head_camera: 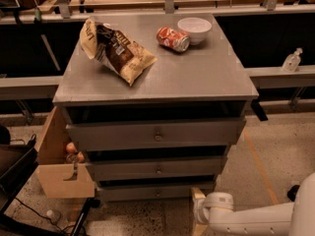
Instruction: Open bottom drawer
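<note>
Dim warm light from above, black shadow under cabinet top [197, 77], pincer [198, 206] pale at bottom edge.

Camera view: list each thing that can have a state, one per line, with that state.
bottom drawer: shut.
middle drawer: shut.
top drawer: shut.
soda can: lying on its side on the cabinet top.
bowl: upright, beside the can.
chip bag: lying flat, crumpled.
tool: low near the floor, by the bottom drawer's right end, away from its knob.
</note>
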`<state>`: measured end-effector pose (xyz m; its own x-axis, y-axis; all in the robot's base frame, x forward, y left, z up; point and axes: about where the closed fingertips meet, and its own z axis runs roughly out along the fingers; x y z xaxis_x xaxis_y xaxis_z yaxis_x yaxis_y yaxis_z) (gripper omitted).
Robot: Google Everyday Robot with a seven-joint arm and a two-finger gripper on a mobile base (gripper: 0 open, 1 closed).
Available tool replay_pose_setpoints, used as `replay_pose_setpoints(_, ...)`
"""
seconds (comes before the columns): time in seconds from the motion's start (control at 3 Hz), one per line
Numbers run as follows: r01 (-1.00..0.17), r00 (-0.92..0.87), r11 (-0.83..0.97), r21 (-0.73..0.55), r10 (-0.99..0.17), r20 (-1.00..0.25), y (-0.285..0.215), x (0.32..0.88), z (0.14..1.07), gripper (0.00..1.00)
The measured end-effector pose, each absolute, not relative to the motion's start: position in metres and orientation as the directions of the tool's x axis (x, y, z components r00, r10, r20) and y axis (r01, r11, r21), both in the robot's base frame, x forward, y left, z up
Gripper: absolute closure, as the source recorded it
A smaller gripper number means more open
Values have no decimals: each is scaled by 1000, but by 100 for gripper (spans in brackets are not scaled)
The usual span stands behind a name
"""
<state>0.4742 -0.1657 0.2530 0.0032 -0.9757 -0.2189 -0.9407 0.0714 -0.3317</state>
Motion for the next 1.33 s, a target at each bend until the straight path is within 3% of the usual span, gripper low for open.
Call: replay_pose_setpoints(1.33, -897, 16, -80, -435, -989, 148, -131, 542, 209, 0)
